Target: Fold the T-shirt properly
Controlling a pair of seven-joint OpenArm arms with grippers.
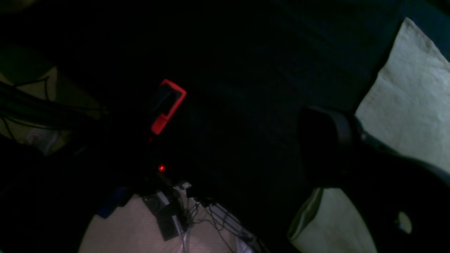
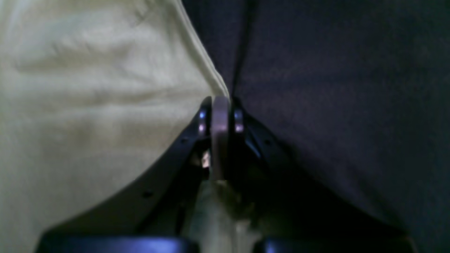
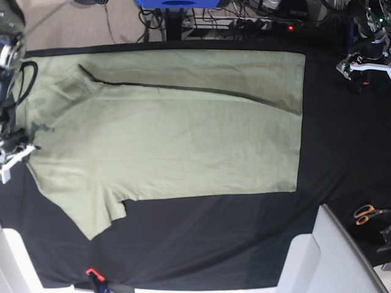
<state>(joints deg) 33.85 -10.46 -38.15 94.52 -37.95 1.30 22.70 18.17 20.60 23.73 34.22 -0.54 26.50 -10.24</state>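
The pale sage-green T-shirt [image 3: 183, 134] lies flat on the black table cloth [image 3: 330, 140], its far long side folded over toward the middle, one short sleeve [image 3: 98, 207] pointing to the near left. My right gripper [image 2: 220, 103] is at the shirt's left end, by the shoulder, with its fingers pressed together on the fabric edge [image 2: 207, 66]; in the base view it shows at the table's left edge [image 3: 15, 149]. My left gripper [image 3: 363, 61] hovers off the shirt at the far right corner, open and empty. Both dark fingers of my right gripper show at the shirt's edge.
Orange-handled scissors [image 3: 366, 213] lie at the right edge of the cloth. A white box-like structure [image 3: 330, 256] stands at the near right. A small red item [image 3: 91, 272] sits at the near edge. Cables and a power strip [image 3: 256, 21] run behind the table.
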